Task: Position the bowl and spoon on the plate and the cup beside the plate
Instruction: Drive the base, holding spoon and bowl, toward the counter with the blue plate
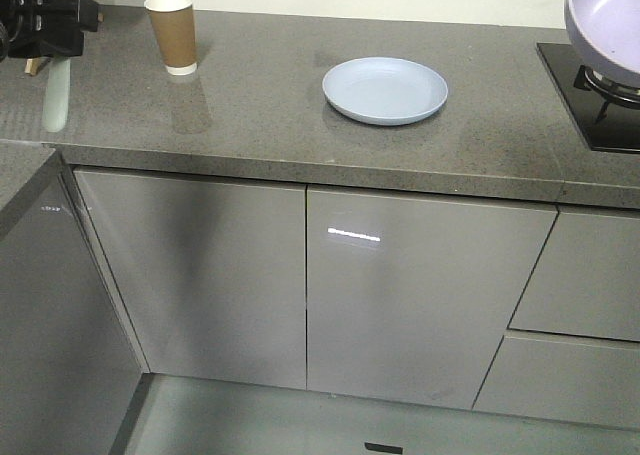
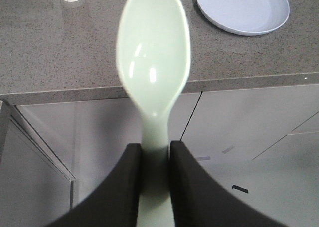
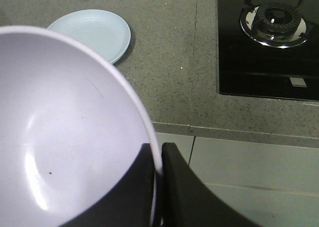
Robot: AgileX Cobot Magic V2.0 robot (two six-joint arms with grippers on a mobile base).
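1. Left gripper (image 2: 154, 151) is pinching the short flat handle of the small pale mint-green plastic spoon (image 2: 153, 62). Its two dark fingers press on either side, and the oval head points out towards the grey speckled stone counter (image 1: 260, 105).
2. The right gripper (image 3: 157, 154) is clamped on the rim of the small, deep lavender-purple plastic bowl (image 3: 65, 137), with one finger inside the wall and one outside. In the front view the bowl hangs in the air at the far right, above the black gas hob (image 3: 273, 20).
3. The round, shallow, pale blue-lilac plastic plate (image 1: 385, 90) lies flat near the middle of the counter with nothing on it.
4. The brown paper cup with a white rim (image 1: 172, 33) stands upright near the back left of the counter, well apart from the plate.
5. Judged from this, the step in hand is the carry. Both pieces are lifted and neither has reached the plate.
6. The next move calls for the right arm to bring the bowl left until it is over the plate. It should level the bowl, lower it inside the raised rim and only then let go.
7. The bowl should sit off-centre, or the spoon may have no bare plate left to lie on.
8. The cup has yet to be brought beside the plate, and that needs a free gripper.
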